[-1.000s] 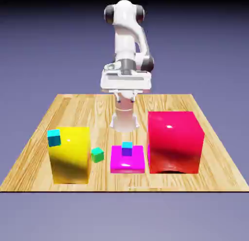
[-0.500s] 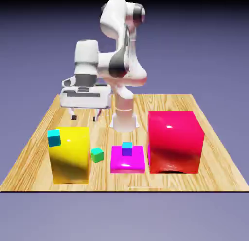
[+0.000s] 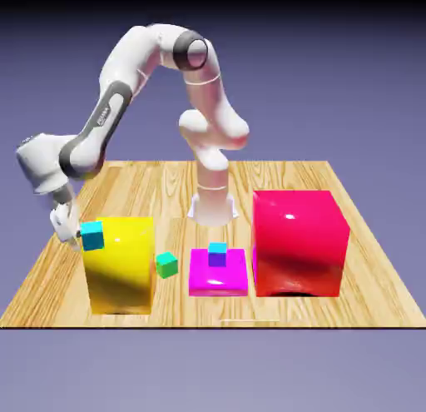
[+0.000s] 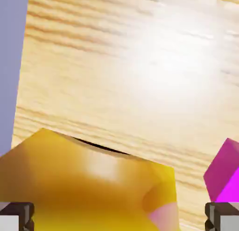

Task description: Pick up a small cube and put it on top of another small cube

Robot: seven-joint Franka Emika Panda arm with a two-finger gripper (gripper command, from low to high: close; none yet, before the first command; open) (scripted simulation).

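Nearby, the yellow block (image 3: 121, 273) stands beside the green cube (image 3: 167, 265).

Big yellow block (image 3: 121, 273) at the exterior view's left, red block (image 3: 297, 244) right, flat magenta slab (image 3: 218, 284) between, all on the wooden table (image 3: 274, 176)!

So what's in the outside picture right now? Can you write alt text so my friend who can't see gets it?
A white robot arm bends down beside a tall yellow block with a small cyan cube at its top corner. On the wooden table are also a small green cube, a blue cube on a flat magenta slab, and a big red block.
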